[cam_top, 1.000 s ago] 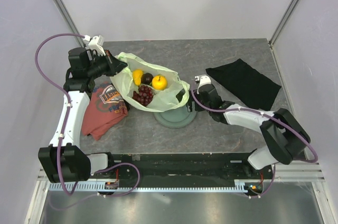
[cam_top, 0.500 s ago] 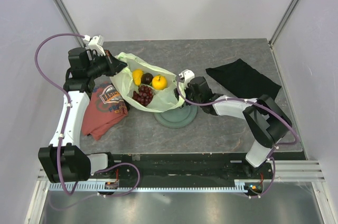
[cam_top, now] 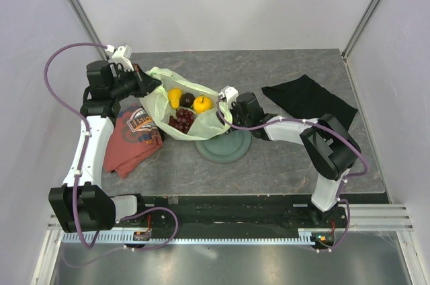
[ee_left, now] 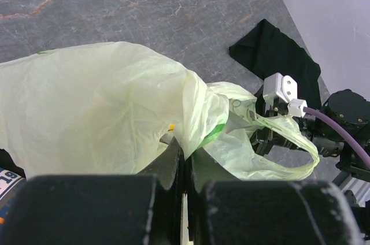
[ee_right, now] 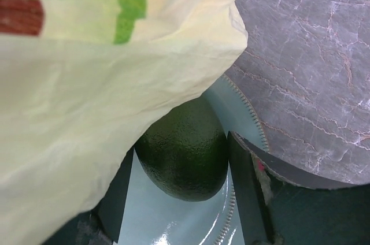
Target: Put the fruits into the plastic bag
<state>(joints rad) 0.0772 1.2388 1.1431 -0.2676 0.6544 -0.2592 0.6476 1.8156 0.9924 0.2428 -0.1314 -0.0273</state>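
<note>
The pale green plastic bag (cam_top: 205, 130) lies open at the table's middle-left. In it are the yellow-orange round fruit (cam_top: 203, 103), the yellow pear (cam_top: 175, 97), the dark plum (cam_top: 187, 100) and the red grape bunch (cam_top: 181, 121). My left gripper (cam_top: 149, 83) is shut on the bag's rim (ee_left: 191, 112), holding it up. In the right wrist view the dark green oval fruit (ee_right: 185, 158) rests on the grey-green plate (ee_right: 167, 222), half under the bag's edge (ee_right: 87, 112). My right gripper (ee_right: 180, 167) has a finger against each side of it.
A red printed T-shirt (cam_top: 134, 138) lies to the left of the bag, under the left arm. A black cloth (cam_top: 310, 105) is spread at the right. The plate (cam_top: 232, 152) sits partly beneath the bag. Pale walls close in the table on three sides.
My right arm has swung left from the plate's right side to under the bag's edge. Its jaws have narrowed onto the dark green fruit. The left arm and the bag have stayed put.
</note>
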